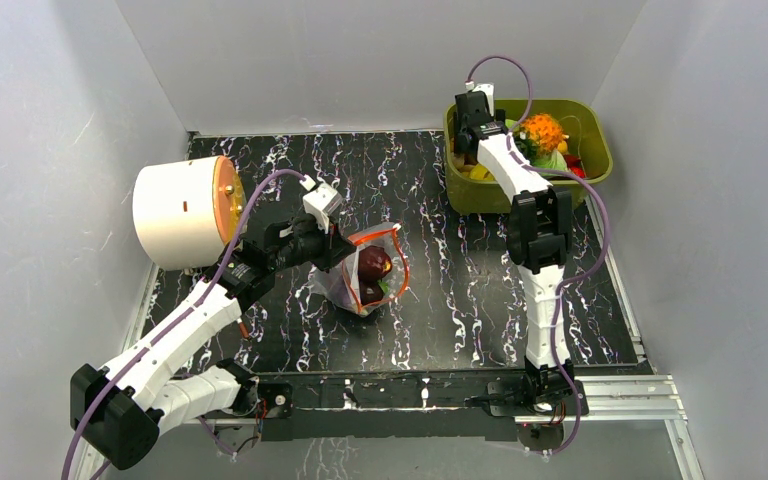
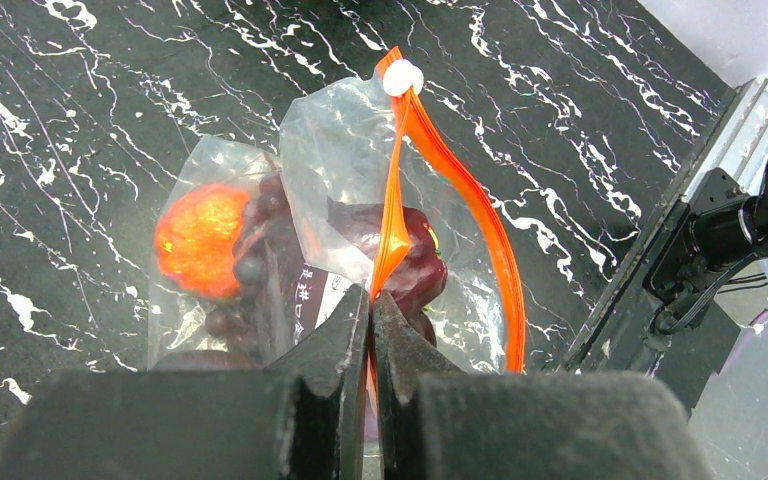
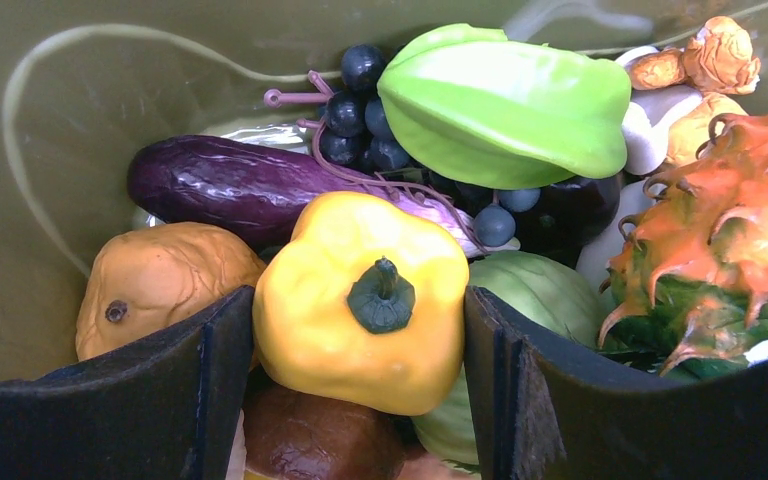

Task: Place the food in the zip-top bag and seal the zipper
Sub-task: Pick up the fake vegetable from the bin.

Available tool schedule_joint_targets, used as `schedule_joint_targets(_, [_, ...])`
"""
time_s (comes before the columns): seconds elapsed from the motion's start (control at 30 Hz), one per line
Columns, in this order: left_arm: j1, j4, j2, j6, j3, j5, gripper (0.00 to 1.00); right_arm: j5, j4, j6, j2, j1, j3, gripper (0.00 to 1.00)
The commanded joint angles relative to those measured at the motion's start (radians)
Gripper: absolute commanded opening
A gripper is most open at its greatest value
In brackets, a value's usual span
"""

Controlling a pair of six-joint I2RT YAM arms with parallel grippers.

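Observation:
The clear zip-top bag (image 1: 368, 272) lies mid-table with its mouth open and held up. In the left wrist view it (image 2: 345, 150) holds an orange-red round piece (image 2: 200, 240), dark grapes (image 2: 253, 255) and a maroon fruit (image 2: 415, 265). My left gripper (image 2: 371, 295) is shut on the orange-red zipper (image 2: 400, 200) strip, and it shows in the top view (image 1: 345, 247). My right gripper (image 3: 358, 305) is down in the olive-green bin (image 1: 585, 112). Its fingers touch both sides of a yellow pepper (image 3: 340, 240) that rests on the pile.
The bin (image 3: 60, 120) also holds a purple eggplant (image 3: 220, 185), dark grapes (image 3: 360, 110), a green starfruit (image 3: 505, 110), a spiky orange fruit (image 3: 740, 220) and a tan piece (image 3: 160, 285). A white cylinder (image 1: 175, 210) stands at the far left. White walls surround the table.

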Motion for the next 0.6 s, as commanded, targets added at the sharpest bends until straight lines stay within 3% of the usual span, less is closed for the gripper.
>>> schedule_joint_targets(0.0, [0.006,0.026,-0.029,0.016,-0.007,-0.007,0.00,-0.028,0.078,-0.003,-0.092,-0.005,-0.022,0.48])
schedule_joint_targets(0.57, [0.005,0.037,-0.036,-0.007,-0.014,-0.029,0.00,-0.054,0.070,0.016,-0.256,-0.004,-0.083,0.42])
